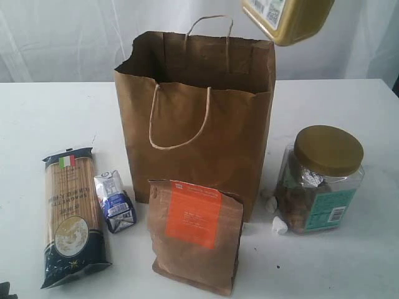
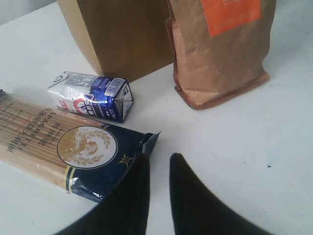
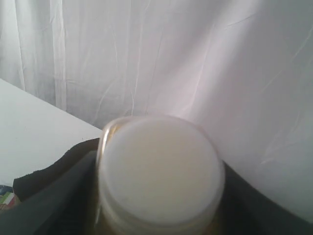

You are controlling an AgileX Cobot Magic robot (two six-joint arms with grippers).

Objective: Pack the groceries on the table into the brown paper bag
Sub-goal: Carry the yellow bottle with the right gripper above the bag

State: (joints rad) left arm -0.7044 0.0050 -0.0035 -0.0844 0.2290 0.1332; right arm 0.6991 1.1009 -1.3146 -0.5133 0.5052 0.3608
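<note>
The brown paper bag (image 1: 199, 118) stands open and upright at the middle of the table (image 1: 349, 261). Above its right rim hangs the yellow white-capped jar (image 1: 290, 18), tilted. My right gripper (image 3: 159, 176) is shut on this jar (image 3: 156, 147), whose cap faces the camera. In front of the bag lie the brown pouch (image 1: 196, 233), the small blue-white carton (image 1: 115, 202) and the blue spaghetti packet (image 1: 72, 215). The gold-lidded clear jar (image 1: 321, 180) stands to the right. My left gripper (image 2: 160, 156) hovers low by the spaghetti packet's (image 2: 63, 147) end, fingers slightly apart and holding nothing.
Two small white bits (image 1: 277, 224) lie beside the gold-lidded jar. A white curtain (image 1: 62, 37) closes off the back of the table. In the left wrist view the carton (image 2: 93, 95) lies just in front of the bag (image 2: 122, 34), with the pouch (image 2: 220, 49) beside it.
</note>
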